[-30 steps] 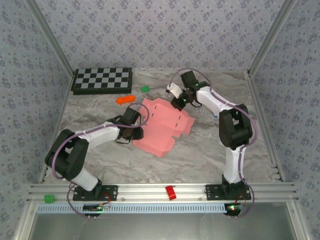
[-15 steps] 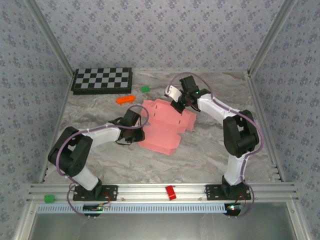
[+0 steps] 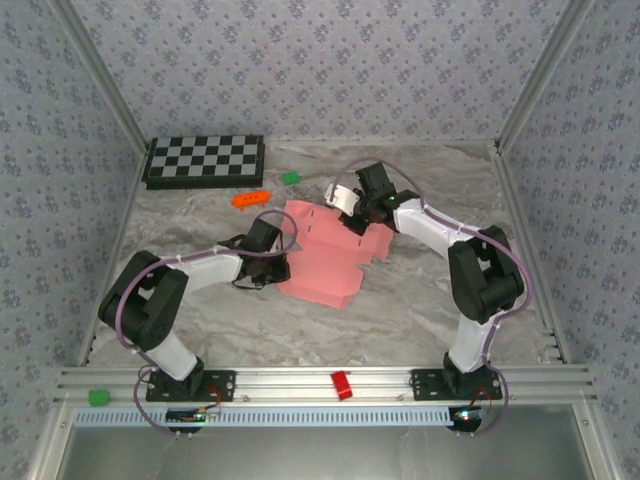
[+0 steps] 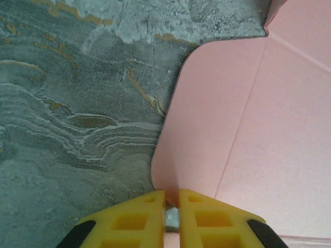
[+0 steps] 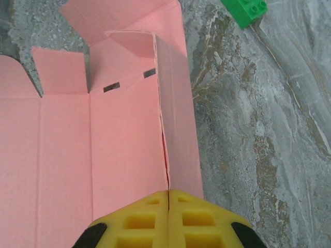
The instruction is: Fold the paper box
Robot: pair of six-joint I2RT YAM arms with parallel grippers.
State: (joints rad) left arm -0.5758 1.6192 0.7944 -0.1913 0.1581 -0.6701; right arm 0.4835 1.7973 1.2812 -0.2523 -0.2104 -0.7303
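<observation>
You had the paper box (image 3: 320, 260) lying on the marbled table (image 3: 430, 300), to the right of the checkerboard (image 3: 205, 160) and nearer the arm bases than the board. It was mostly a flat pink sheet, creased into panels. One long wall was raised along the side away from the arm bases.

Your left gripper (image 3: 278, 268) sat at the box edge that faced the checkerboard's side of the table. In the left wrist view its yellow fingers (image 4: 134, 217) were drawn almost together. Only a thin slit stood between them, and the rounded corner of a pink flap ran down into that slit, so they had the card pinched. The rest of that flap lay flat on the table.

Your right gripper (image 3: 352, 215) was on the part of the box farther from the arm bases. In the right wrist view its fingers (image 5: 199, 217) were pressed fully together on the near end of the raised wall. That wall stood on edge and ran straight away from the fingertips. At its far end a small flap was turned inward, and two dark slots showed in the panel beside it.

A small orange piece (image 3: 250, 199) lay just off the checkerboard's near right corner, between the board and the box. A green brick (image 3: 291, 178) lay just to the right of that same corner. A red block (image 3: 342, 385) sat on the front rail, well apart from the checkerboard.
</observation>
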